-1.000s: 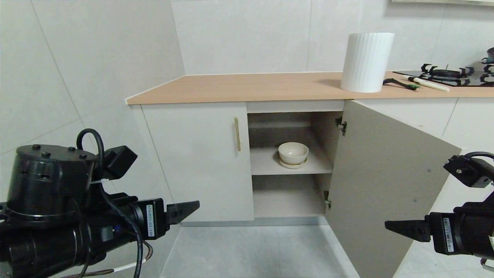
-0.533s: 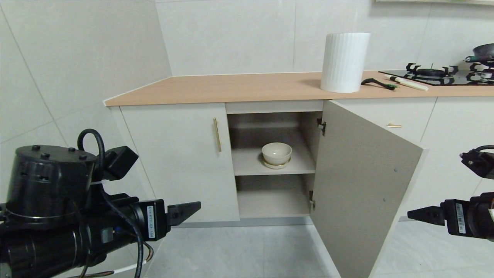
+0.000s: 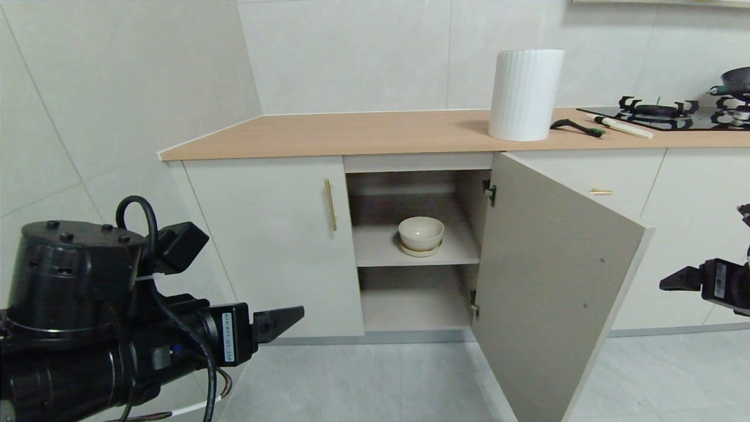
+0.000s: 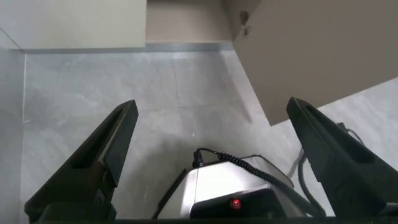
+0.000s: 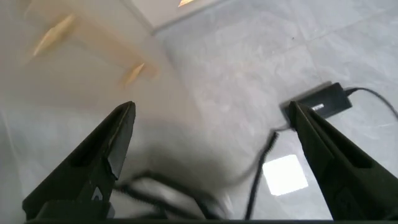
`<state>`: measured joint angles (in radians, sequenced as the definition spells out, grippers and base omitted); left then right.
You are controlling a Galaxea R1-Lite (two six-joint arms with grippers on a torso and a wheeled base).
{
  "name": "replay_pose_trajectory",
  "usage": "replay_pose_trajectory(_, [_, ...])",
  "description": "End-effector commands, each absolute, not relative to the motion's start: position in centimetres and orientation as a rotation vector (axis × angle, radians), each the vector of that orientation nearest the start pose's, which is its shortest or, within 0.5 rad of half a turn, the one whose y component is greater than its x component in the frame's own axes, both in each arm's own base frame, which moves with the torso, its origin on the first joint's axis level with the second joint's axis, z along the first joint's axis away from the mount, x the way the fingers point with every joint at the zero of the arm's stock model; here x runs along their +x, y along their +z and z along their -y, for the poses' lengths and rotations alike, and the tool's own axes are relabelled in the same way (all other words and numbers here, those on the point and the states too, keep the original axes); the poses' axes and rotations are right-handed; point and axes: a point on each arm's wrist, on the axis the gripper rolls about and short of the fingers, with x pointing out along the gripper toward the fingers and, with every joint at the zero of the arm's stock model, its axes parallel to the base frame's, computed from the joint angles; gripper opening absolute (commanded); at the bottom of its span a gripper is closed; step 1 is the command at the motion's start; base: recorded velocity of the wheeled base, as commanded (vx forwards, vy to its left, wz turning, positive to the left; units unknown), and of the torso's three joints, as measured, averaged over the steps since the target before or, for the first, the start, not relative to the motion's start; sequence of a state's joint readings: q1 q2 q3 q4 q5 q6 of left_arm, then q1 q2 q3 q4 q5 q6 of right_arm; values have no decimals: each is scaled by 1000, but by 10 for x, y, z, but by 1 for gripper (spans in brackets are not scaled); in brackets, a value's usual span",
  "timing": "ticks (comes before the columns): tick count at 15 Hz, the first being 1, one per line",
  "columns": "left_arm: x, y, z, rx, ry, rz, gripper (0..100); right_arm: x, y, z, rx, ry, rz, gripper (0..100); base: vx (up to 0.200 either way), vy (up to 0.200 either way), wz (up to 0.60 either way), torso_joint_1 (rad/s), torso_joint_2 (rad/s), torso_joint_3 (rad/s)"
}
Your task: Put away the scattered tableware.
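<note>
A cream bowl [image 3: 420, 232] sits on a small plate [image 3: 418, 252] on the middle shelf of the open cabinet [image 3: 410, 296]. Its door [image 3: 556, 275] swings out towards me on the right. My left gripper [image 3: 280, 322] hangs low at the left, well short of the cabinet. In the left wrist view this left gripper [image 4: 211, 107] is open above the floor with nothing in it. My right gripper [image 3: 674, 281] is at the far right, beyond the door's outer edge. The right wrist view shows that right gripper [image 5: 210, 109] open and empty too.
On the wooden counter [image 3: 351, 132] stand a tall white ribbed container [image 3: 525, 94], a black-handled utensil [image 3: 577, 126] and a pale-handled knife [image 3: 624, 126]. A gas hob [image 3: 668, 111] with a pan [image 3: 735, 79] is at the far right. The left cabinet door [image 3: 275, 246] is closed.
The head camera turned right, shifting the whole scene left. My right gripper drew away to the right, clear of the open door's edge. The left arm kept still.
</note>
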<state>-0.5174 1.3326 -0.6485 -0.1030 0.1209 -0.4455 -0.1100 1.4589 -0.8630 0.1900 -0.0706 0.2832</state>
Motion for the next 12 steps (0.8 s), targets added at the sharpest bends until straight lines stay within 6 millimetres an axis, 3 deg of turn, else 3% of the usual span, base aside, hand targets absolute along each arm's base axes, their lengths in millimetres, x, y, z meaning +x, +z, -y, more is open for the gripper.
replay_pose_trajectory(1, [174, 183, 96, -245, -252, -629, 100, 255, 165, 34, 363, -316, -779, 100, 0, 0, 0, 0, 0, 0])
replay_pose_trajectory(4, [174, 184, 96, -246, -253, -626, 100, 279, 143, 36, 439, -344, -766, 100, 0, 0, 0, 0, 0, 0])
replay_pose_trajectory(7, [173, 186, 95, -251, -253, -618, 100, 291, 131, 32, 482, -347, -761, 100, 0, 0, 0, 0, 0, 0])
replay_pose_trajectory(11, [169, 193, 93, -261, -260, -588, 100, 298, 125, 13, 483, -299, -782, 100, 0, 0, 0, 0, 0, 0])
replay_pose_trajectory(12, [169, 194, 92, -263, -260, -583, 100, 299, 126, -6, 461, -242, -791, 100, 0, 0, 0, 0, 0, 0])
